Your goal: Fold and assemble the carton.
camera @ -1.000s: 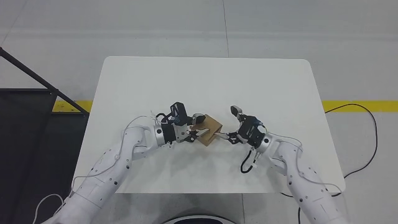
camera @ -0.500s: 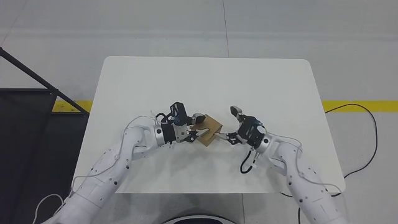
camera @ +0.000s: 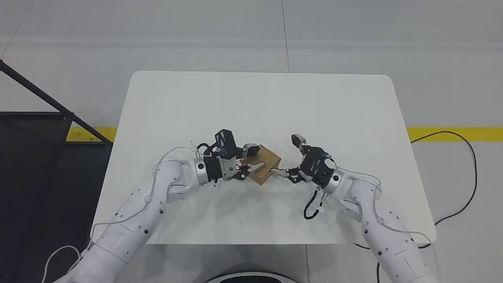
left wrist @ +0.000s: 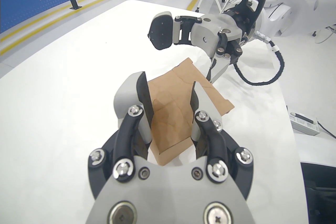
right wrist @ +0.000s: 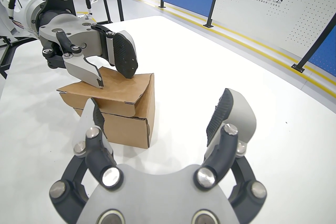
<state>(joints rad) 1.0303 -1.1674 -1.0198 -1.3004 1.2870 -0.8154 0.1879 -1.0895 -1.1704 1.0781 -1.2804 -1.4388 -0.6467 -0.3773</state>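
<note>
left pincer (right wrist: pixel 115 79), half open, is pressing the carton (right wrist: pixel 128 128) lid down on the counter (right wrist: pixel 210 64); right pincer (right wrist: pixel 158 99), wide, is apparently bracing its side.

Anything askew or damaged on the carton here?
The carton has its top flap crooked, overhanging the body, its tab hanging outside rather than tucked in. The left gripper rests on it. No tears visible.

In the top view, both arms lie bent inward toward the centre of the frame. The left arm (camera: pixel 149 196) runs from the lower left and the right arm (camera: pixel 377 220) from the lower right. The left gripper (camera: pixel 250 162) points rightward, its fingers moderately parted. The right gripper (camera: pixel 286 157) faces it close by, spread wide, with one finger angled toward the upper frame.
</note>
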